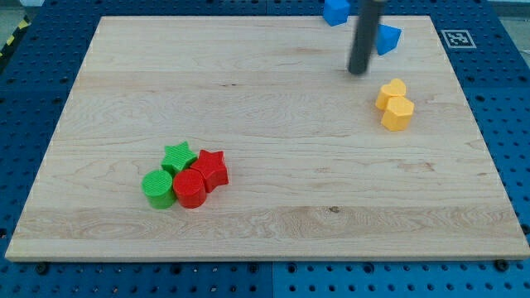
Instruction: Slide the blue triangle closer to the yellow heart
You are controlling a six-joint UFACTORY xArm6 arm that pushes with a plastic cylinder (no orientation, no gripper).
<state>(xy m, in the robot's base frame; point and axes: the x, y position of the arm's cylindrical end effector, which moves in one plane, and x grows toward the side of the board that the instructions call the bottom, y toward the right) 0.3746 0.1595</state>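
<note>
The blue triangle (387, 38) lies near the board's top edge at the view's upper right. The yellow heart (392, 92) sits below it, touching a yellow hexagon (398, 113) just beneath. My rod comes down from the top and my tip (358, 72) rests on the board just left of and a little below the blue triangle, and up-left of the yellow heart. The tip touches no block.
A blue block (335, 12) sits at the top edge, left of the rod. A cluster at lower left holds a green star (178, 156), a green cylinder (157, 187), a red star (211, 168) and a red cylinder (190, 188). The wooden board (265, 232) lies on a blue perforated table.
</note>
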